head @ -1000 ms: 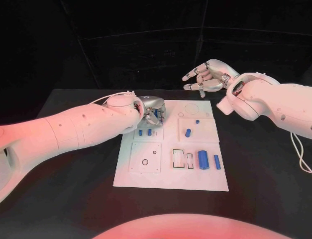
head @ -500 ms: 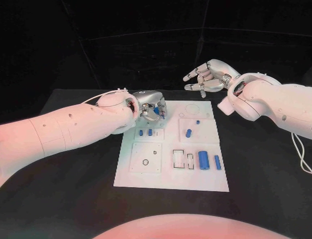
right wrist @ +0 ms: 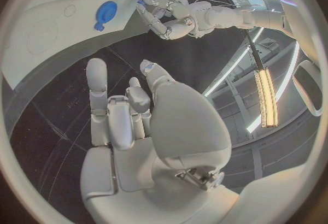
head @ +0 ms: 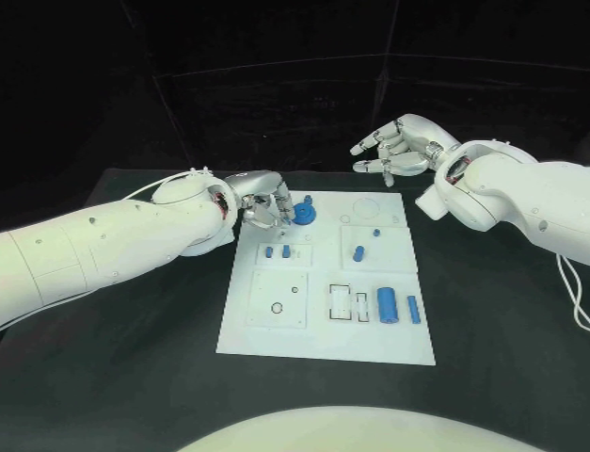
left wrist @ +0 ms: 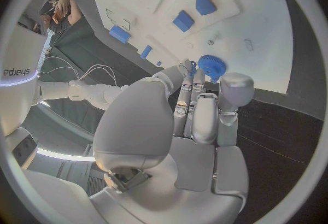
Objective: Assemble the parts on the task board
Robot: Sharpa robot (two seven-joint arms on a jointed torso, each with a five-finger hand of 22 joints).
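The white task board (head: 325, 335) lies in the middle of the black table. A blue gear (head: 303, 213) sits at the board's far left corner, also seen as the gear (left wrist: 212, 66) and the gear (right wrist: 106, 12). My left hand (head: 265, 201) hovers just left of it, fingertips (left wrist: 193, 74) at the gear's rim and thumb closed on a small blue piece. My right hand (head: 396, 149) hangs in the air beyond the board's far edge, fingers loosely curved and empty. Two short blue pieces (head: 276, 251) lie in the left recess.
A blue peg (head: 358, 251) and a small blue stud (head: 374, 230) sit on the right plate. A thick blue cylinder (head: 387, 304) and a thin one (head: 411, 308) lie near the board's right edge. A cable (head: 580, 306) trails at the right.
My left hand moved left, away from the blue gear at the board's far left corner; the gear now rests on the board beside the fingertips. The right hand hardly moved.
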